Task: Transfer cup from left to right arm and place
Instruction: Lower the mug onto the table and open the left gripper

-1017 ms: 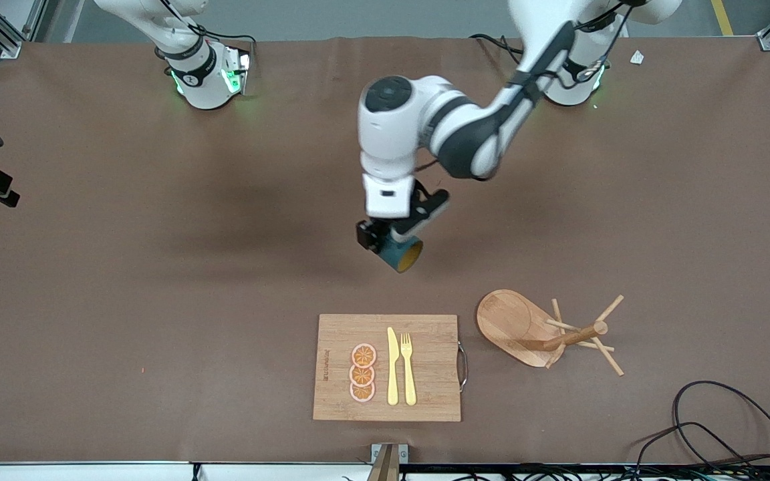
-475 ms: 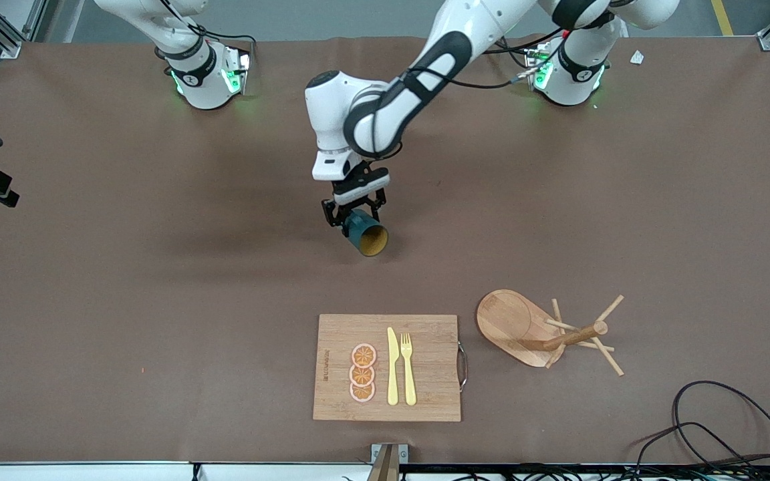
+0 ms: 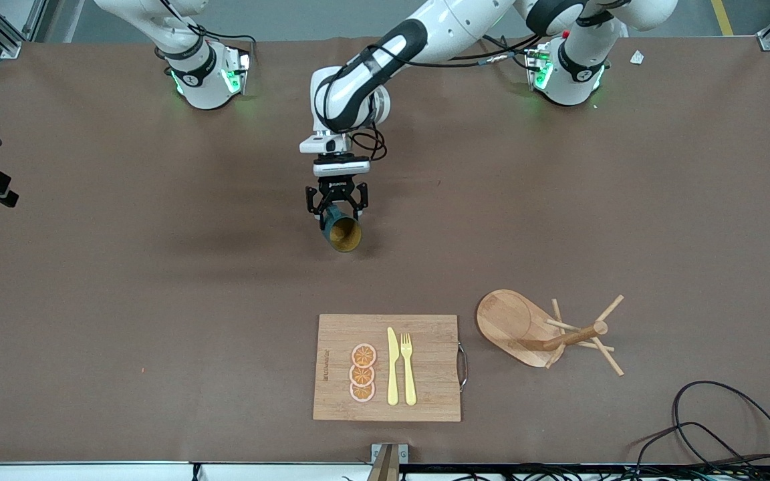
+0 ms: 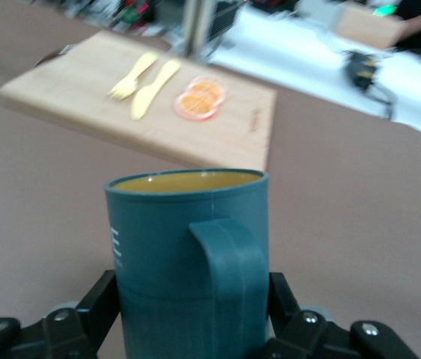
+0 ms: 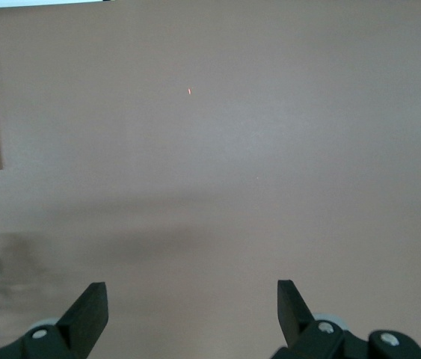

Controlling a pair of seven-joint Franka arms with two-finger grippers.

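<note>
The dark teal cup [image 3: 343, 232] with a tan-yellow inside is gripped by my left gripper [image 3: 336, 212], which is shut on its sides over the middle of the table. The cup is tilted so its mouth faces the front camera. In the left wrist view the cup [image 4: 188, 254] fills the space between the fingers [image 4: 98, 303], with its handle turned toward the camera. My right gripper [image 5: 191, 299] is open and empty over bare table. It shows at the left edge of the front view.
A wooden cutting board [image 3: 432, 334] lies near the front edge with three orange slices [image 3: 362, 373], a yellow knife [image 3: 392, 366] and a fork [image 3: 408, 367]. A wooden mug tree [image 3: 545, 331] stands upright beside it. Cables [image 3: 726, 427] lie at the front corner.
My left arm has swung toward the right arm's end of the table, carrying the cup with it. The wrist has turned, so the gripper now points at a slant toward the front edge of the table.
</note>
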